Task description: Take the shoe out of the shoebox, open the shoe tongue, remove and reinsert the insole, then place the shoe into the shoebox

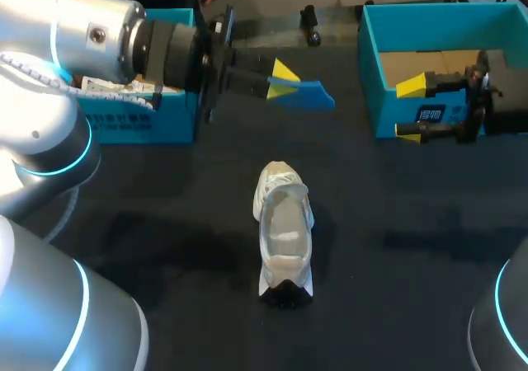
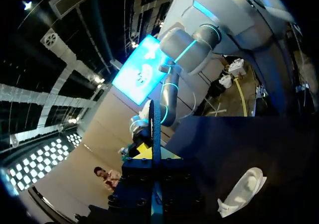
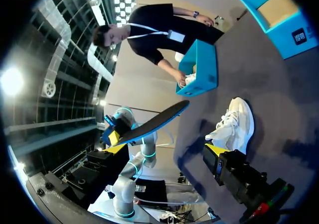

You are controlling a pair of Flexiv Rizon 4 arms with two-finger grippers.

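A white shoe [image 1: 285, 223] lies on the dark table's middle, its opening facing up; the left wrist view shows the shoe [image 2: 244, 191] below and beside the gripper. My left gripper [image 1: 285, 78] hangs above the table behind the shoe, shut on a blue insole [image 1: 312, 95] that sticks out past its yellow tips. In the left wrist view the insole [image 2: 156, 129] stands edge-on between the fingers. My right gripper [image 1: 410, 109] is wide open in front of the open blue shoebox [image 1: 371, 66], holding nothing. In the right wrist view the insole [image 3: 154, 122] hangs high beside the shoe [image 3: 234, 124].
A second blue box [image 1: 140, 122] with white shoes inside stands at the back left under my left arm. One of a person's hands [image 3: 189, 77] is in that box [image 3: 199, 69]. The open shoebox [image 3: 274, 10] shows a bare cardboard floor.
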